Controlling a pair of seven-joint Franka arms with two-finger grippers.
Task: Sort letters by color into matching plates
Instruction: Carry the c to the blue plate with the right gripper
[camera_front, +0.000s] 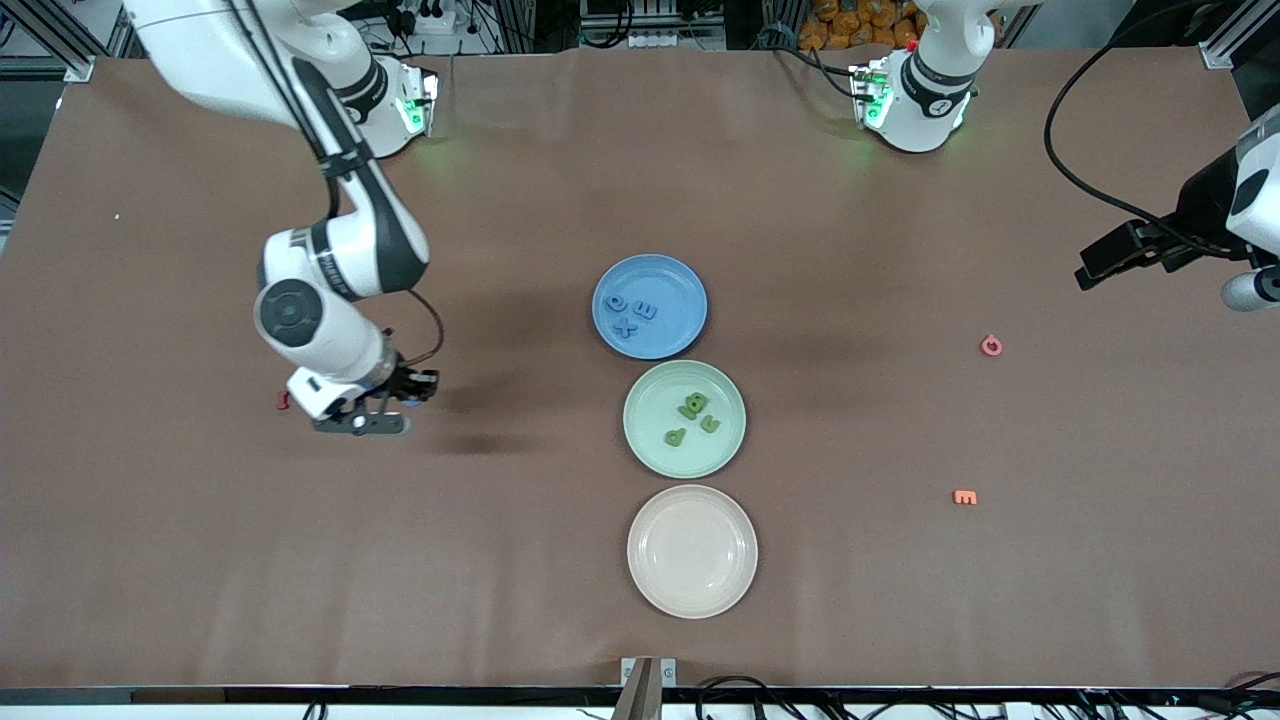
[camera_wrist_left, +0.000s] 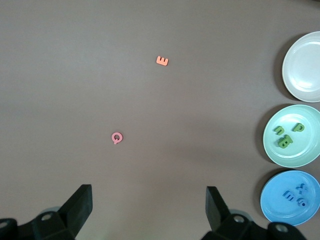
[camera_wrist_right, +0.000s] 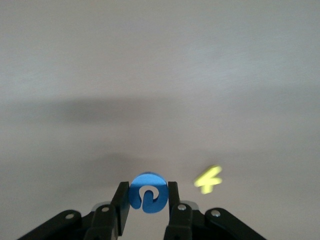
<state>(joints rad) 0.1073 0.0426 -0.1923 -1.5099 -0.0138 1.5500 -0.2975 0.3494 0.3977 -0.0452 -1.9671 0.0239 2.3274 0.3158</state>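
Note:
My right gripper (camera_wrist_right: 146, 194) is shut on a small blue letter (camera_wrist_right: 148, 192), holding it just above the table toward the right arm's end (camera_front: 418, 386). A yellow letter (camera_wrist_right: 208, 179) lies on the table beside it. The blue plate (camera_front: 672, 283) holds three blue letters (camera_front: 632, 311). Next to it, the mint green plate (camera_front: 653, 398) holds several green letters (camera_front: 692, 405). The cream plate (camera_front: 692, 550), nearest the front camera, is bare. My left gripper (camera_wrist_left: 147, 194) waits open, high over the left arm's end of the table (camera_front: 1100, 262).
A pink letter (camera_front: 990, 345) and an orange letter (camera_front: 965, 497) lie on the brown table toward the left arm's end, also seen as the pink letter (camera_wrist_left: 116, 138) and the orange letter (camera_wrist_left: 162, 61). A black cable hangs near the left arm.

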